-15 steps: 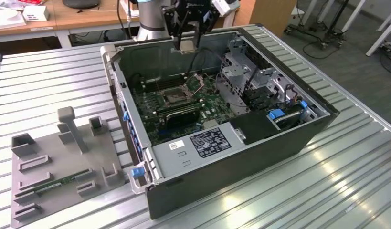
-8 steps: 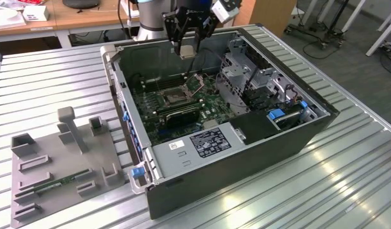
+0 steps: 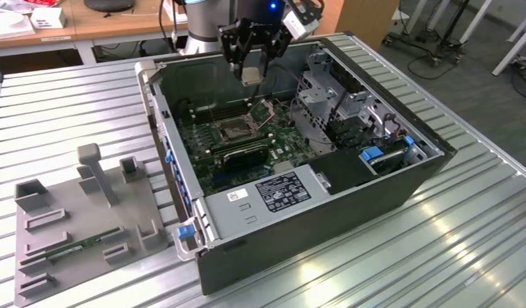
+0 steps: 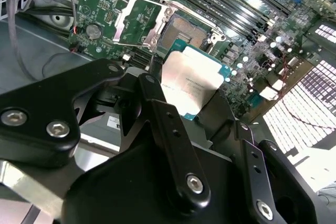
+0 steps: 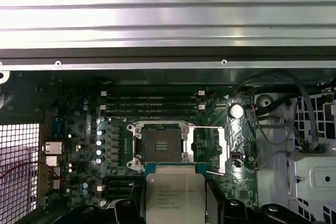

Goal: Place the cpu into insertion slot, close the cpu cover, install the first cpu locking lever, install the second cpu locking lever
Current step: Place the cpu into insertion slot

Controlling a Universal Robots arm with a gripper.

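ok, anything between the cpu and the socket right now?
Nothing visible. The hand holds the cpu above the open socket. The cpu cover is flipped up beside the socket, off its opening, and the space between chip and socket looks clear in both wrist views.

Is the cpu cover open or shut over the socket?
Open. The cpu cover stands swung up beside the socket, whose contact bed lies bare; the cpu is in the gripper, above the board.
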